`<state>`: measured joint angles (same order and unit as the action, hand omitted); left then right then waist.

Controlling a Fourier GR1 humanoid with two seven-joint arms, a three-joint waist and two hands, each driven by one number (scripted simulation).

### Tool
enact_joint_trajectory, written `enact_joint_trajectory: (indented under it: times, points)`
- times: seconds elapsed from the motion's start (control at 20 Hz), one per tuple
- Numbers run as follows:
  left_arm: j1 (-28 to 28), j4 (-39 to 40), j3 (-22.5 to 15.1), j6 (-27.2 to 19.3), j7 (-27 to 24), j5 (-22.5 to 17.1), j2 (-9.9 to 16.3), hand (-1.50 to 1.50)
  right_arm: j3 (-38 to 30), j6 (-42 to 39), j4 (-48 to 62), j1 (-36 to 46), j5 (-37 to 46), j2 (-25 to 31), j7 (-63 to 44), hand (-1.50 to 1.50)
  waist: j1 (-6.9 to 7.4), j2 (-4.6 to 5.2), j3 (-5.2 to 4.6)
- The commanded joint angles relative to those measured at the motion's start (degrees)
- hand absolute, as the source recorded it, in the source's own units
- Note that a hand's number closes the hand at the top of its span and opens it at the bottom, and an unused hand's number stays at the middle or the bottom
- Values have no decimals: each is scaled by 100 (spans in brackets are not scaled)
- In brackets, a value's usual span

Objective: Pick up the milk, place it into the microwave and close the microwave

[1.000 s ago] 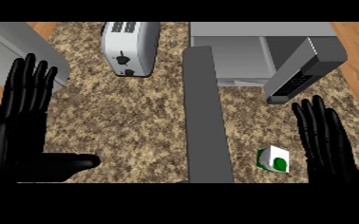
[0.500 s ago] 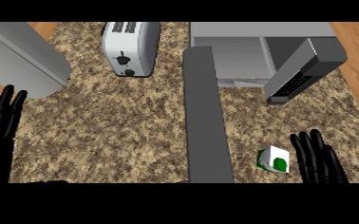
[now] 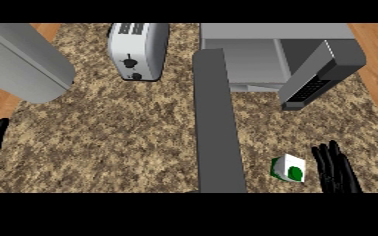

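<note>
Here the pick-up step is in hand and not yet done: the milk (image 3: 289, 168) sits untouched on the speckled counter (image 3: 133, 130) at about five o'clock in the head view, and the right hand (image 3: 337, 172) hangs just beside it, on its three o'clock side, fingers straight and spread, holding nothing. I judge that the next move calls for the hand to shift toward nine o'clock onto the carton and curl its fingers and thumb round it, then lift and carry it toward twelve o'clock into the microwave (image 3: 255, 60), which stands at about one o'clock with its cavity showing. The microwave door (image 3: 319, 75) hangs open, swung out toward six o'clock, so the way in looks free; shutting it comes last. The milk is a small white carton with a green panel and a dark green round mark on the face turned to the viewer; it looks tilted or lying on one side, though I cannot tell which. Of the left hand (image 3: 3, 128) only a dark sliver shows at the nine o'clock edge, and I cannot tell how it is set.
</note>
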<state>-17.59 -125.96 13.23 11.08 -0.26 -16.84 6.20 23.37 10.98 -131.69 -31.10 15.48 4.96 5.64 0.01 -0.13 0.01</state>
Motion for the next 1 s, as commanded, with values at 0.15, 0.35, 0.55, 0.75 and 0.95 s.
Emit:
enact_joint_trajectory:
  times: [0.15,0.35,0.55,0.75,0.95]
  points:
    - [-344,9,259,359,-288,-11,-145,-150,-274,81,685,43,-300,54,501,-150,2,4,-1]
    - [-461,-624,438,300,309,-429,2,-150,-992,-40,1459,-2,-1019,90,1027,-150,2,3,5]
    - [-251,-290,648,424,269,-490,72,-150,-1396,85,2200,716,-1056,-45,1082,-150,16,14,1]
    - [-637,-459,807,762,69,-647,-75,-150,-1545,56,2795,347,-1231,-76,1935,-150,19,4,2]
    - [-209,82,1222,814,191,-916,259,-150,-1941,-134,3464,453,-1418,88,2267,-150,-8,11,1]
